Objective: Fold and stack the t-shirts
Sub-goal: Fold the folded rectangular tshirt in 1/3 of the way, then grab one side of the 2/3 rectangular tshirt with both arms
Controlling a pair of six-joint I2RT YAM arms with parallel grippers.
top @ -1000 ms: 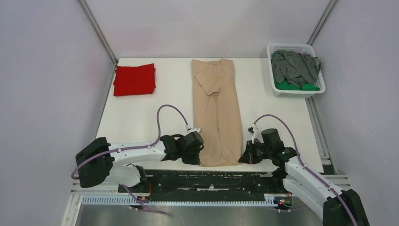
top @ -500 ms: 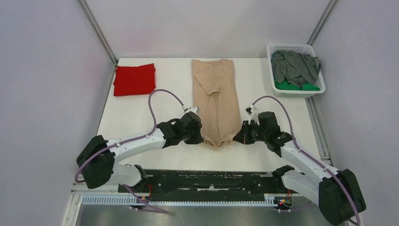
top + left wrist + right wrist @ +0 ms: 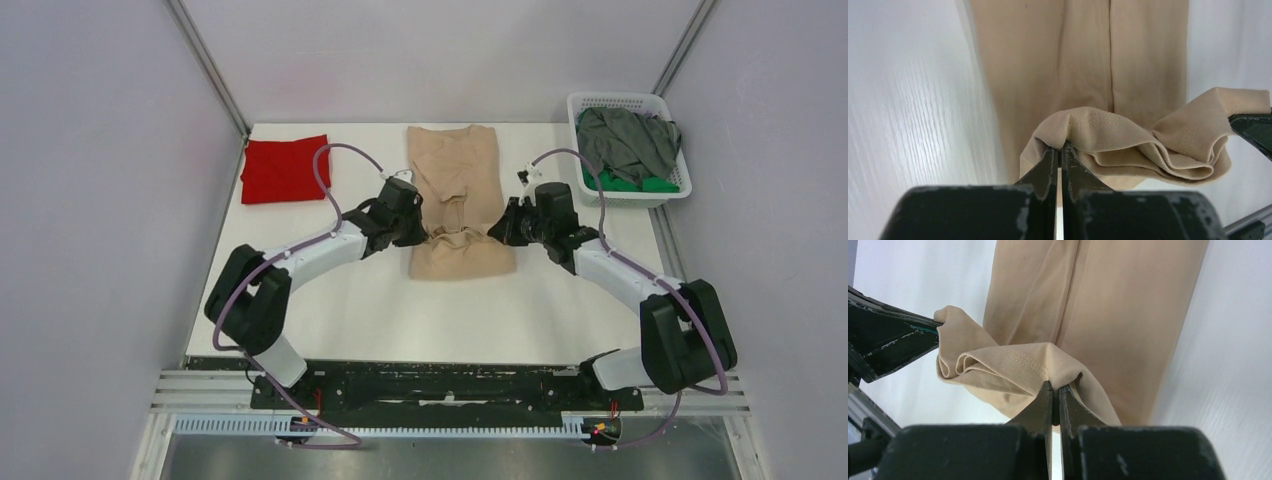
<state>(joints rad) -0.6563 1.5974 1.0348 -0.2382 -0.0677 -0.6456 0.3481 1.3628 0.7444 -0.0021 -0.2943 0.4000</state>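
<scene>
The beige t-shirt lies as a long strip on the white table, its near end lifted and folded back over itself. My left gripper is shut on the left corner of that hem. My right gripper is shut on the right corner. Both hold the hem a little above the shirt's middle, with cloth sagging between them. The folded red t-shirt lies at the back left. The dark grey t-shirt and the green one lie in the basket.
A white plastic basket stands at the back right corner. Grey walls close in the table on the left, back and right. The black rail of the arm bases runs along the near edge.
Both grippers have carried the beige shirt's near hem from the front edge of the table back toward the shirt's middle, doubling the shirt over itself.
</scene>
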